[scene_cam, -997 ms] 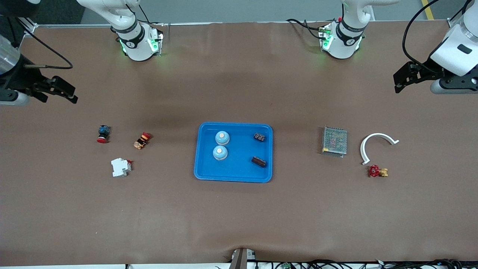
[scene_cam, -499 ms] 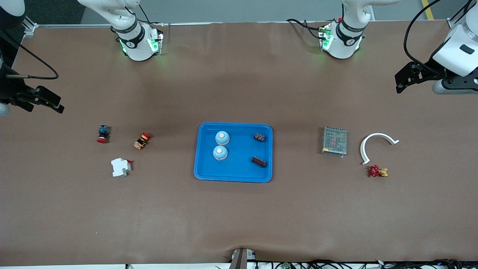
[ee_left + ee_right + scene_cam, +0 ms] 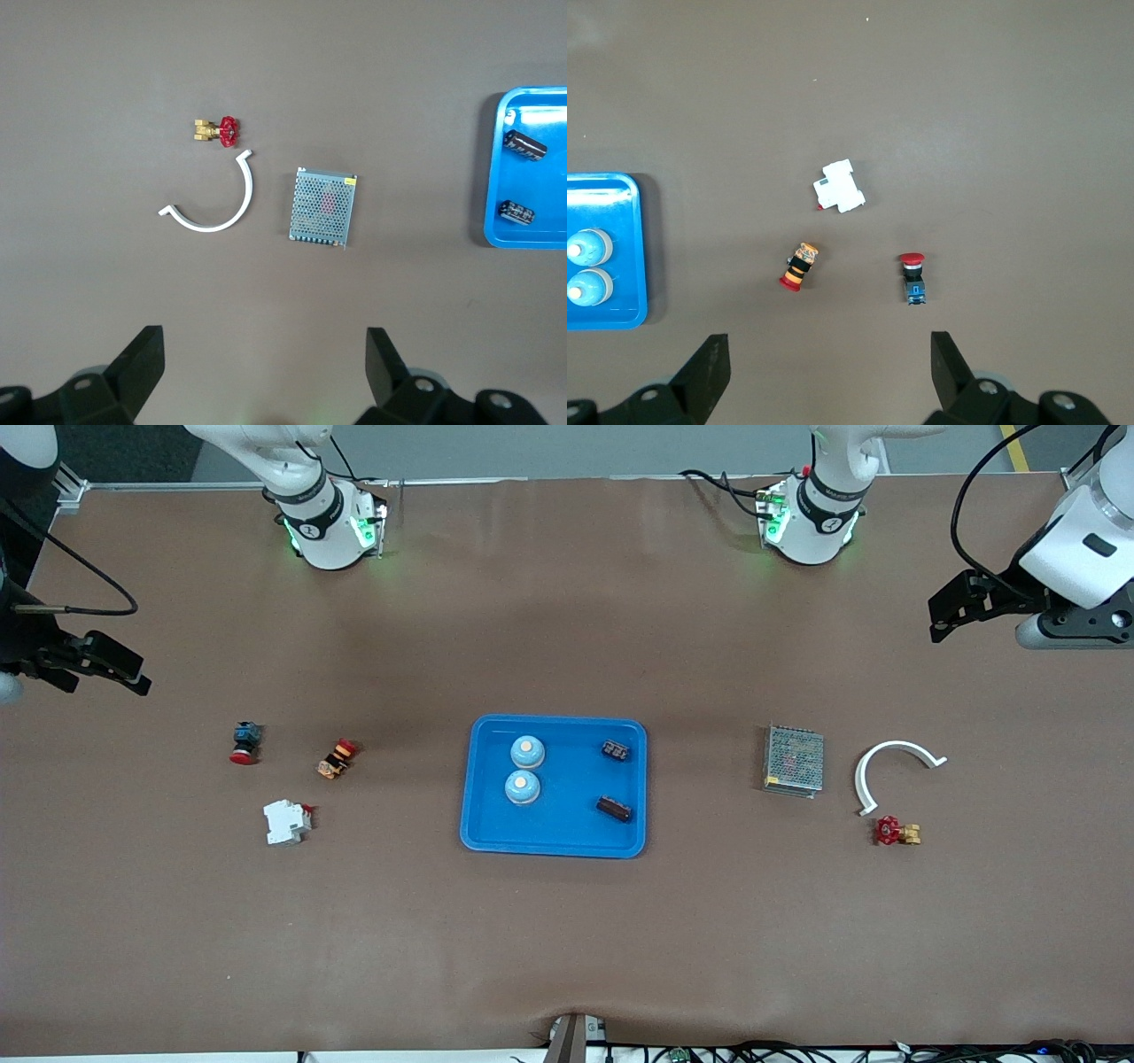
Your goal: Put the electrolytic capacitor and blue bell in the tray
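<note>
My tray lies at the middle of the front view, flat on the brown table. In it sit two blue bells, one just nearer the camera than the other and close beside it, both in the tray's half toward my right arm's end. In the other half lie two dark capacitors, apart from each other, the one lower in the frame turned at a slant.

My left gripper hangs in the air at the upper right of the front view, over bare table, empty, its jaws spread wide; in my left wrist view both fingers show along the bottom edge with a broad gap between them. That view takes in a metal mesh box, a white curved strip and a small red-handled valve, with a corner of the tray at the frame's right edge.

My right gripper hangs at the left edge of the front view, also over bare table, jaws spread and holding nothing. Its wrist view shows a white breaker, a striped red-capped switch and what looks like a red push button on a blue body, though it is small.
</note>
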`<state>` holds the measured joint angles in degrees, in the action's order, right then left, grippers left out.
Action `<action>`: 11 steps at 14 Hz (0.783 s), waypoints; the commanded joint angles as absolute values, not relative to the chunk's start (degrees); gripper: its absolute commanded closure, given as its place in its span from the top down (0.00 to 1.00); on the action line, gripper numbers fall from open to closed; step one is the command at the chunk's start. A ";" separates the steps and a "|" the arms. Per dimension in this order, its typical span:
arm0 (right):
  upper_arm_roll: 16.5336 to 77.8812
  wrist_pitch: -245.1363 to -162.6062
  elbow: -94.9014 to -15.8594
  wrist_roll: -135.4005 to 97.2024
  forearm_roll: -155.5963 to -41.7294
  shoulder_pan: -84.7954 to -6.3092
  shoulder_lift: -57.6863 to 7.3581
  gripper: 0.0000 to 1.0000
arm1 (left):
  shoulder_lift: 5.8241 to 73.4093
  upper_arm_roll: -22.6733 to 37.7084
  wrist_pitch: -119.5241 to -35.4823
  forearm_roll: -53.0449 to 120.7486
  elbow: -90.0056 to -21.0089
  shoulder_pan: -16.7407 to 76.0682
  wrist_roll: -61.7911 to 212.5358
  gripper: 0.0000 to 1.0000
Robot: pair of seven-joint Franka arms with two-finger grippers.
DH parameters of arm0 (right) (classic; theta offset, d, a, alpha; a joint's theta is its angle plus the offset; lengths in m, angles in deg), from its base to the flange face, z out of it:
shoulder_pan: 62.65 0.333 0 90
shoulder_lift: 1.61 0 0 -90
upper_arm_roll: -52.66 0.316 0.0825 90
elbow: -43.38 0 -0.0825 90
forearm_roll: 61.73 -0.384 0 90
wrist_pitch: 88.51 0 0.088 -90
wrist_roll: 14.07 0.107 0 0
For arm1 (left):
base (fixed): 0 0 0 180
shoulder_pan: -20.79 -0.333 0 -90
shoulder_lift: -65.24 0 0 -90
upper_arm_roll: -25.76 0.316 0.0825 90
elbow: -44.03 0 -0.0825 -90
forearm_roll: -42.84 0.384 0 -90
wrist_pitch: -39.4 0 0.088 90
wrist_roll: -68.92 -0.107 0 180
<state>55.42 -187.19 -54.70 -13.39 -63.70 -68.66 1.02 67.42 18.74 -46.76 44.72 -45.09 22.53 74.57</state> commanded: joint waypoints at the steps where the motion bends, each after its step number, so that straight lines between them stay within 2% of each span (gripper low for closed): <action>1: 56.26 -186.43 -53.39 -13.28 -62.96 -69.77 0.32 1.00 | 67.26 18.99 -45.95 43.98 -44.48 22.28 73.67 1.00; 11: 56.61 -186.86 -52.77 -13.72 -63.05 -69.07 0.32 1.00 | 65.07 19.08 -45.77 46.01 -42.02 22.46 73.49 1.00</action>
<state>55.89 -187.19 -53.90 -13.44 -63.69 -68.68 0.89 66.90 19.12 -46.75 44.97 -44.45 22.34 74.57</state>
